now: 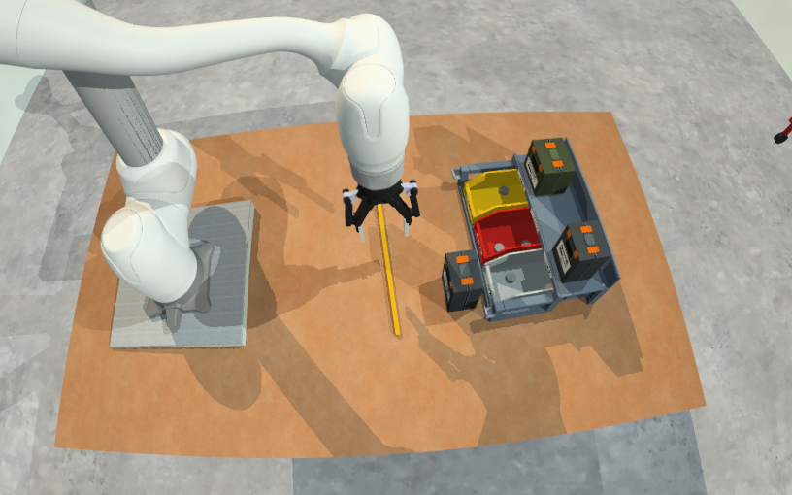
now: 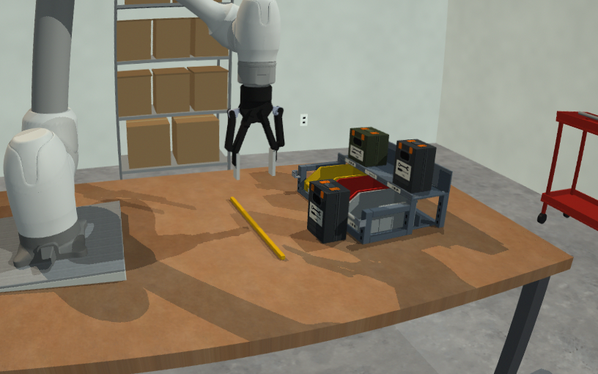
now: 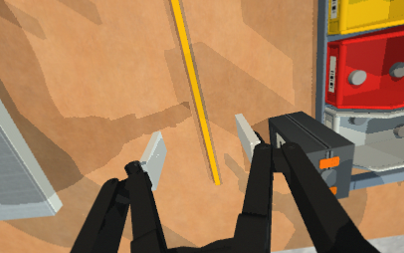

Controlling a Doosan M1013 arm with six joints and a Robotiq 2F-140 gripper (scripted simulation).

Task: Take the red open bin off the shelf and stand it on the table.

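Note:
The red open bin [image 1: 505, 233] [image 2: 363, 184] [image 3: 368, 75] sits in the middle slot of the low grey-blue shelf [image 1: 575, 195] [image 2: 440, 193] [image 3: 320, 60], between a yellow bin [image 1: 496, 192] [image 2: 324, 174] [image 3: 368, 15] and a grey bin [image 1: 516, 277] [image 2: 374, 204] [image 3: 373, 139]. Round grey parts [image 3: 357, 77] lie in the red bin. My gripper [image 1: 383, 233] [image 2: 254, 172] [image 3: 199, 133] is open and empty. It hangs well above the table, left of the shelf, over the far part of a thin yellow bar [image 1: 388, 274] [image 2: 258, 229] [image 3: 191, 70].
A dark case [image 1: 462, 280] [image 2: 328, 211] [image 3: 313, 144] stands on the table at the shelf's front corner, by the grey bin. A green case [image 1: 548, 166] [image 2: 368, 145] and another dark case [image 1: 580, 250] [image 2: 413, 165] stand on the shelf's upper deck. The arm's base plate [image 1: 233, 291] is at the left.

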